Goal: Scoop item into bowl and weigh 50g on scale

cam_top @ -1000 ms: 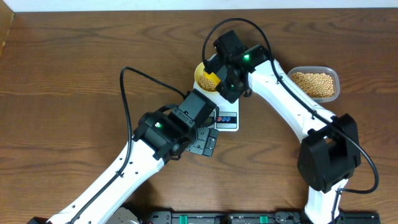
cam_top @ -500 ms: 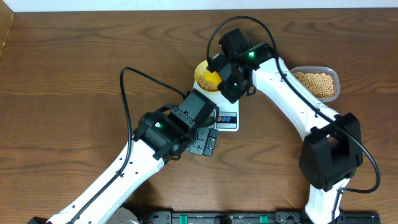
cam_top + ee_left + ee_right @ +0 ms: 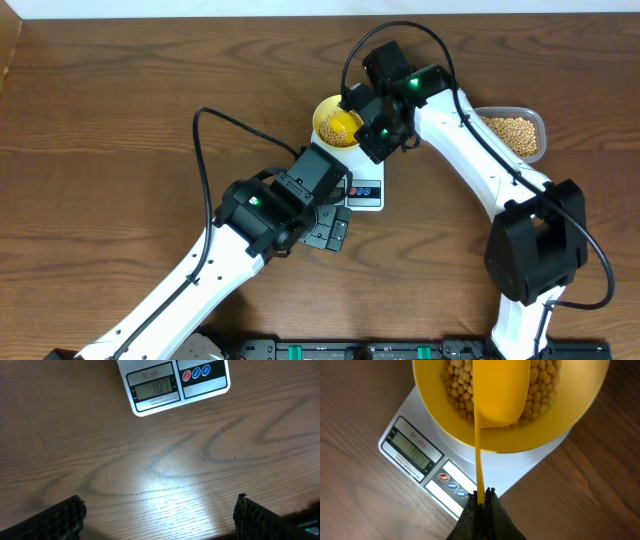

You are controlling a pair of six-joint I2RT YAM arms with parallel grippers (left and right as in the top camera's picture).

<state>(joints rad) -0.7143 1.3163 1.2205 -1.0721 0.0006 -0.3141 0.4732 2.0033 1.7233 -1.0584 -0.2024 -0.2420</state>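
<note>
Scoop (image 3: 500, 395) shifted inside bowl (image 3: 572, 410), right fingers (image 3: 469, 521) still clamping handle (image 3: 477, 460)

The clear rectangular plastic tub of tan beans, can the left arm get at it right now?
Probably not. The clear rectangular plastic tub sits beyond the right arm, which stretches across between it and the open left tool beside the white digital scale.
</note>
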